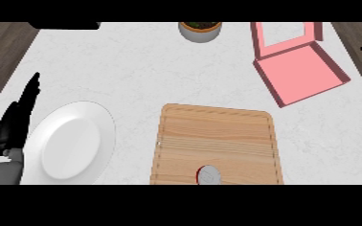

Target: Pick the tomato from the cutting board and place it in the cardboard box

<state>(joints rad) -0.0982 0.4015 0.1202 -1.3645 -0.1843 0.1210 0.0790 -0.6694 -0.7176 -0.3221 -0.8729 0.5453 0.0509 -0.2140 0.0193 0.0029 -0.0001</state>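
Small round object (pixel 207 175), red-rimmed with a grey face, sits at the near edge of the pale wooden cutting board (pixel 216 134), untouched. The open pink box (pixel 300 72) waits well apart at the white counter's (pixel 127 72) far right corner, lid back, ready to be filled, I'd say. The black left hand (pixel 20 119) rests at the left edge beside the round white plate (pixel 71 139), fingers straight, holding nothing. The right hand isn't showing. One of each, plus one grey pot (pixel 200 31) at the far edge.

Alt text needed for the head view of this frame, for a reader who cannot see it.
A wooden cutting board lies on a white counter with a small round red-and-grey object at its near edge. An open pink box sits far right, a white plate left, and the left hand rests open at the left edge.
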